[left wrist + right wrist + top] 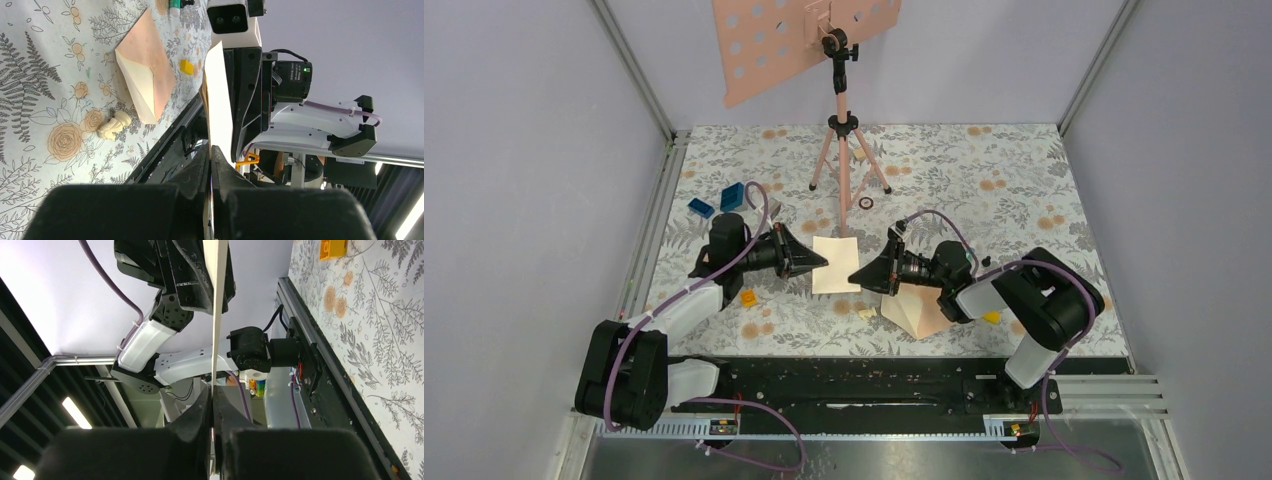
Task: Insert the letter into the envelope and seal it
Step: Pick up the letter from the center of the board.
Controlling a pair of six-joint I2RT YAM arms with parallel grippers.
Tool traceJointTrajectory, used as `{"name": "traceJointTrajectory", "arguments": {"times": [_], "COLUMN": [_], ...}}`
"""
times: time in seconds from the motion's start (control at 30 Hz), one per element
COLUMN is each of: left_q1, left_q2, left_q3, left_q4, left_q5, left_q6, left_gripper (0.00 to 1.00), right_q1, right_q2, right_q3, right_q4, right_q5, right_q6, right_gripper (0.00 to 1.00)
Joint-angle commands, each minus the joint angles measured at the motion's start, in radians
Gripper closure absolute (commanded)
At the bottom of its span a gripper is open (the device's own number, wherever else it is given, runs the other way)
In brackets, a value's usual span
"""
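Over the floral table (1024, 200), left tool (822, 263) and right tool (853, 277) each clamp the letter (836, 252).

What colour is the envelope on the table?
The envelope is peach-pink with cream; best in left wrist view.

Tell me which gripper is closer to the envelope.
Right. The right gripper, shut on the letter, sits just beside the envelope; the left gripper clamps the letter's opposite edge, farther away.
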Motion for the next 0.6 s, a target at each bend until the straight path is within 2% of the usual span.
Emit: {"name": "traceJointTrajectory", "arguments": {"times": [0.0, 0.03, 0.07, 0.13, 0.17, 0.2, 0.23, 0.27, 0.3, 0.33, 0.4, 0.43, 0.47, 0.5, 0.53, 0.57], "left_q1": [0.004, 0.004, 0.004, 0.004, 0.004, 0.004, 0.004, 0.005, 0.006, 0.006, 0.006, 0.006, 0.007, 0.007, 0.007, 0.007], "left_q2": [-0.024, -0.023, -0.023, -0.025, -0.027, -0.029, -0.031, -0.032, -0.030, -0.028, -0.029, -0.030, -0.033, -0.034, -0.034, -0.035], "left_q3": [0.048, 0.053, 0.057, 0.061, 0.063, 0.065, 0.068, 0.070, 0.073, 0.076, 0.083, 0.084, 0.087, 0.091, 0.096, 0.099], "left_q4": [-0.009, -0.018, -0.023, -0.027, -0.033, -0.043, -0.053, -0.063, -0.072, -0.081, -0.089, -0.089, -0.089, -0.092, -0.098, -0.108], "left_q5": [-0.013, -0.014, -0.014, -0.015, -0.017, -0.017, -0.018, -0.018, -0.016, -0.017, -0.017, -0.016, -0.015, -0.012, -0.008, -0.003], "left_q6": [0.043, 0.050, 0.053, 0.055, 0.059, 0.067, 0.075, 0.081, 0.085, 0.089, 0.093, 0.093, 0.094, 0.095, 0.100, 0.110], "left_gripper": [1.00, 1.00, 1.00, 1.00, 1.00, 1.00, 1.00, 1.00, 1.00, 1.00, 1.00, 1.00, 1.00, 1.00, 1.00, 1.00], "right_q1": [0.011, 0.012, 0.012, 0.013, 0.013, 0.014, 0.014, 0.015, 0.015, 0.017, 0.018, 0.017, 0.016, 0.017, 0.017, 0.018], "right_q2": [-0.043, -0.043, -0.047, -0.057, -0.062, -0.067, -0.072, -0.075, -0.077, -0.079, -0.087, -0.089, -0.091, -0.093, -0.092, -0.090], "right_q3": [-0.015, -0.017, -0.019, -0.015, -0.010, -0.007, -0.005, -0.002, 0.001, 0.001, -0.001, 0.000, 0.001, 0.007, 0.013, 0.022], "right_q4": [0.045, 0.045, 0.043, 0.036, 0.022, 0.008, -0.004, -0.013, -0.016, -0.020, -0.022, -0.040, -0.059, -0.073, -0.081, -0.083], "right_q5": [-0.024, -0.025, -0.030, -0.035, -0.039, -0.041, -0.043, -0.045, -0.048, -0.053, -0.052, -0.050, -0.047, -0.042, -0.036, -0.030], "right_q6": [-0.016, -0.017, -0.020, -0.028, -0.031, -0.035, -0.039, -0.044, -0.050, -0.054, -0.065, -0.073, -0.081, -0.088, -0.092, -0.092], "right_gripper": [0.76, 0.84, 1.00, 1.00, 0.95, 0.69, 0.52, 0.54, 0.88, 1.00, 1.00, 0.96, 0.71, 0.51, 0.43, 0.41]}}
